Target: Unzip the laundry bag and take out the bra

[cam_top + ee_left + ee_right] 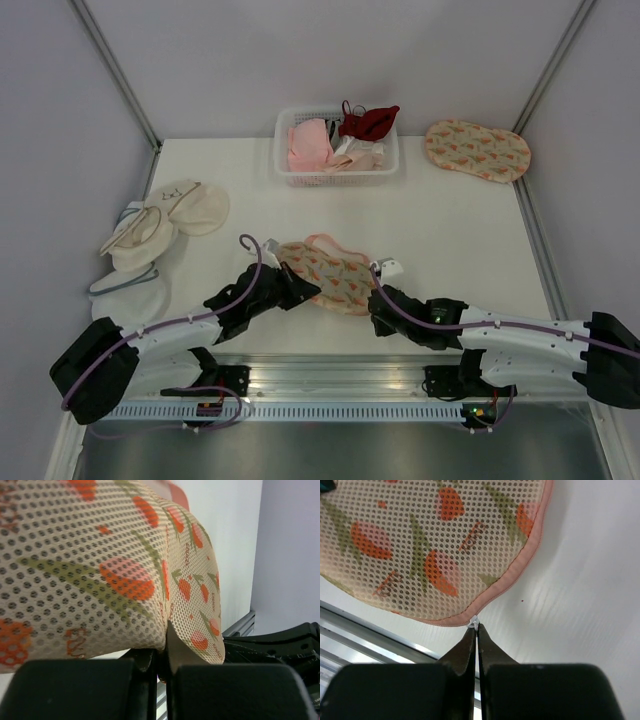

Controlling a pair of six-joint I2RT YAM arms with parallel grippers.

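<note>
Unzipping is in hand: the laundry bag (325,272) lies at the front of the surface (450,230), the left tool (161,655) clamped on its left rim and the right tool (476,631) pinched together on the small white zip pull (474,622). Next the right should likely draw the pull along the pink edge while the left anchors the fabric; the bra is in the basket.

counter (450,230): laundry bag (325,275) near centre; basket (335,178) behind it at far edge; spare pouch (477,150) right of basket; stacked pouches (150,235) at left edge.
</note>
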